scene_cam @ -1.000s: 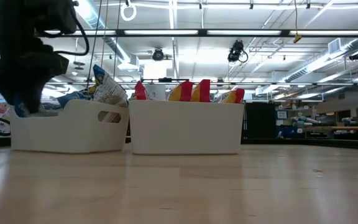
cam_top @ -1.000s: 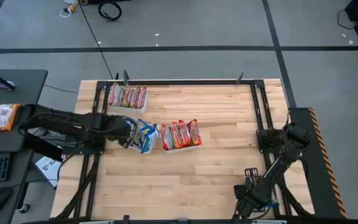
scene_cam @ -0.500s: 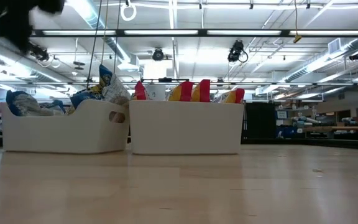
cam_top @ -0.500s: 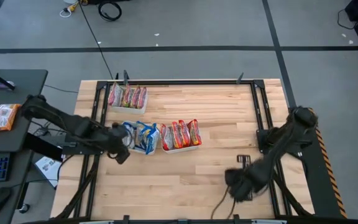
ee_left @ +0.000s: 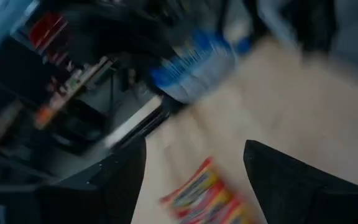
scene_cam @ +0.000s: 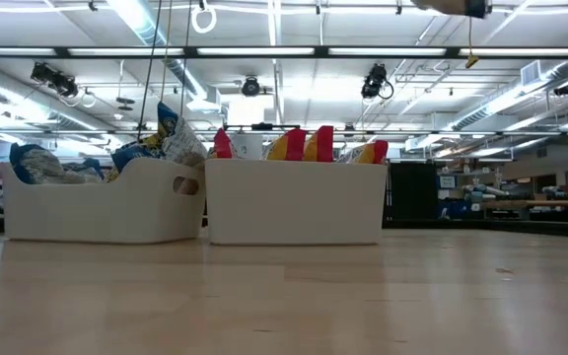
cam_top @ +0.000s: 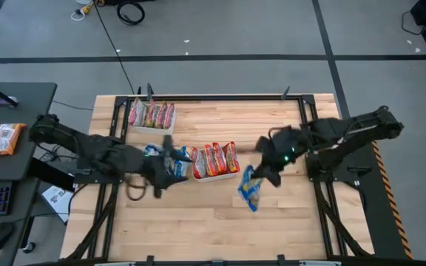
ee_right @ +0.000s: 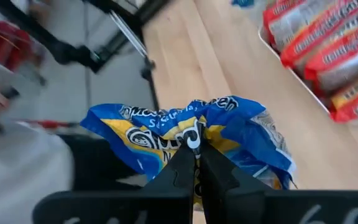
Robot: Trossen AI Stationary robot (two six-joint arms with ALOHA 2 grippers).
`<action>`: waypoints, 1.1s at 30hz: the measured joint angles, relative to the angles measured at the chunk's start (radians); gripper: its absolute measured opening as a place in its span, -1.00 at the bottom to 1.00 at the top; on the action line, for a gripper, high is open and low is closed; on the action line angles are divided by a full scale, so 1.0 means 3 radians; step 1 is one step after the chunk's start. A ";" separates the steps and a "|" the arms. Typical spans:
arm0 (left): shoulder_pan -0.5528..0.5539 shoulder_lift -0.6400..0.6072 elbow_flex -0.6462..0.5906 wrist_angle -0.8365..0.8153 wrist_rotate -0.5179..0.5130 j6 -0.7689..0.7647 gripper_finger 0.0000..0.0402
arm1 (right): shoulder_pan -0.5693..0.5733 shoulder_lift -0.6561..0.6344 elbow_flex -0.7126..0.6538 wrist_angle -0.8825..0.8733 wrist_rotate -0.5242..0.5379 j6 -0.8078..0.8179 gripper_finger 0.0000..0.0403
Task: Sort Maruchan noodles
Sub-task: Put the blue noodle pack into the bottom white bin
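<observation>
My right gripper [cam_top: 261, 174] hangs over the table's middle right, shut on a blue-and-yellow noodle packet [cam_top: 250, 191]. My left gripper [ee_left: 194, 180] is open with nothing between its fingers, up beside the white tray [cam_top: 170, 174] that holds blue packets [scene_cam: 171, 133]. A second tray [cam_top: 214, 176] next to it holds red-orange packets [cam_top: 214, 157] standing on edge. A third tray [cam_top: 151, 129] of red-orange packets stands at the far left. Both grippers are above the low view's frame. My right gripper pinches a crumpled upper edge [ee_right: 194, 134] of the blue-and-yellow packet between its two fingers [ee_right: 182, 171]. The fingers slant downward from the table's right side. The packet hangs below them, lifted clear of the table.
A black frame rail [cam_top: 220, 96] runs along the table's far edge and down both sides. The near half of the wooden top [cam_top: 220, 229] is bare. A side desk [cam_top: 6, 140] with more packets stands left of the table.
My right gripper has risen from the table's near right corner and swung toward the middle, carrying the blue-and-yellow packet up clear of the table. My left gripper has lifted out of the blue-packet tray and rolled.
</observation>
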 joint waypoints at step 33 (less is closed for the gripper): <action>0.0220 0.1483 0.0027 0.1884 0.0731 0.3292 0.36 | -0.0830 0.0778 -0.0001 0.1231 -0.2220 0.0427 -0.94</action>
